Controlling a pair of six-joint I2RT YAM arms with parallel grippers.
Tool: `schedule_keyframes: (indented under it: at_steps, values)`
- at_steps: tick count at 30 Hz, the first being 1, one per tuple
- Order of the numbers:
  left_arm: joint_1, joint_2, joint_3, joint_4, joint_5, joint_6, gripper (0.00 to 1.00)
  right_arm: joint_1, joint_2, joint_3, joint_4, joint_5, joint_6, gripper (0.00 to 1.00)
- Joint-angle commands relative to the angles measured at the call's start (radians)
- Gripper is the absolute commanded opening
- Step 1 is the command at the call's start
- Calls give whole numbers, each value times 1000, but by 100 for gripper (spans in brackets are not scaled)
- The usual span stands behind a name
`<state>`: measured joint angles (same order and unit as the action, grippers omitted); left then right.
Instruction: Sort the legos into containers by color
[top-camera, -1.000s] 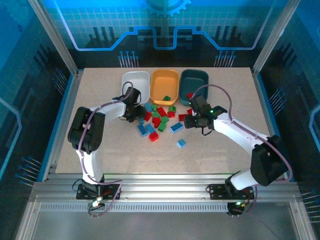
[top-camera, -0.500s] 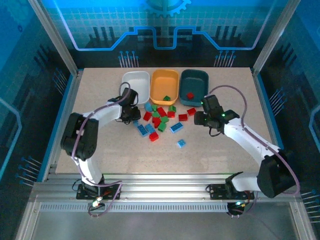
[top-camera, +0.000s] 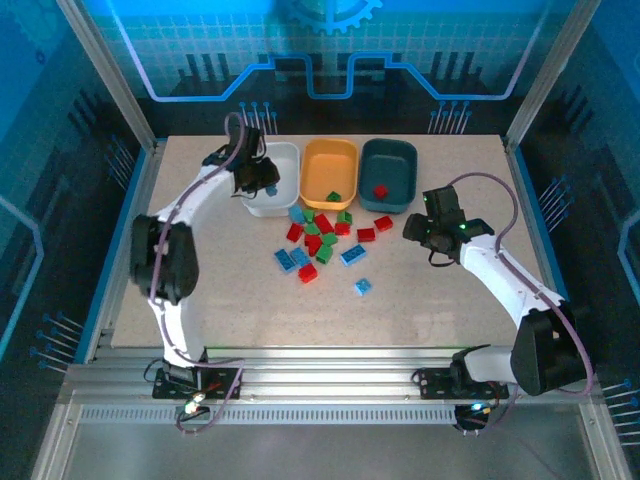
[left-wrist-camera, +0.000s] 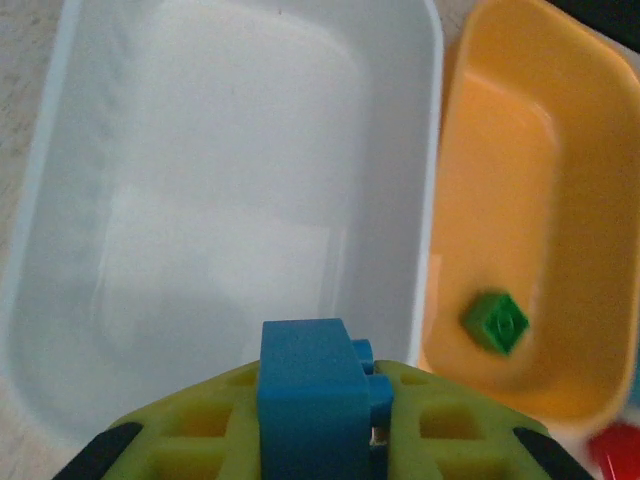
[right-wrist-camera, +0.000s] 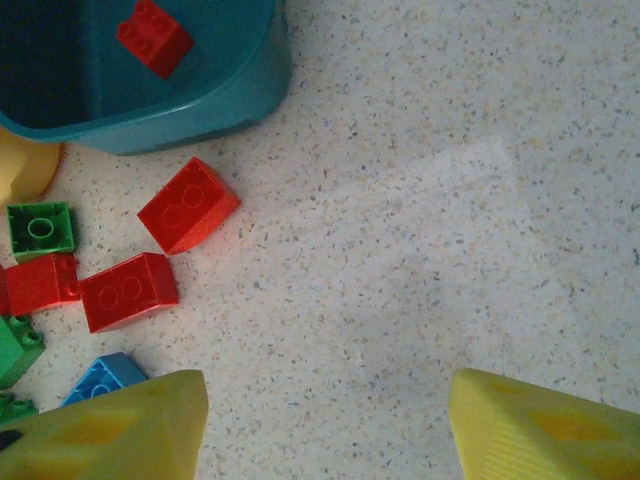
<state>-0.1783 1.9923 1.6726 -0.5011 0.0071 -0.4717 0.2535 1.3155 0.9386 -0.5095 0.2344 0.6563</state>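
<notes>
- A single light blue lego (top-camera: 362, 287) lay closest to the near edge of the worktop (top-camera: 200, 300), apart from the others.
- Behind it, around the middle of the worktop, the loose legos (top-camera: 318, 238) lay in a group of red, green and light blue, just in front of the trays.
- The right gripper (top-camera: 412, 228) hung over bare worktop on the right side of this group. Its jaws were spread wide, and nothing was between them.
- Toward the far edge three trays stood side by side in a row: the white tray (top-camera: 285, 158) on the left, the orange-yellow tray (top-camera: 328, 160) in the middle, and the dark teal tray (top-camera: 398, 162) on the right.
- One green lego (left-wrist-camera: 495, 322) lay in the near part of the orange-yellow tray, and one red lego (right-wrist-camera: 153, 35) lay in the dark teal tray.
- The left gripper (top-camera: 262, 183) was over the near end of the white tray. It was pinching a blue lego (left-wrist-camera: 310, 385) between its jaws, and the lego was held above the tray floor, not lying on it.
</notes>
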Motion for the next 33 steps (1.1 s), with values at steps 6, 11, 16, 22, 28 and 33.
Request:
schedule_keyframes:
  at_steps: [6,11,16,22,28,33]
  values:
    - [38,259,274,-109,101,7,15,-17,51,34,-10,-48,57,78]
    - [40,235,295,-84,163,29,64,3,94,47,23,-75,61,80]
    - [40,41,186,1,200,22,88,53,149,76,25,-51,68,80]
    - [40,-312,-238,231,258,-94,99,101,268,135,93,-18,180,82]
    - [39,-586,-690,383,265,-174,99,142,472,305,52,58,248,85]
    - [39,-694,-829,359,278,-178,99,145,601,404,3,79,304,86]
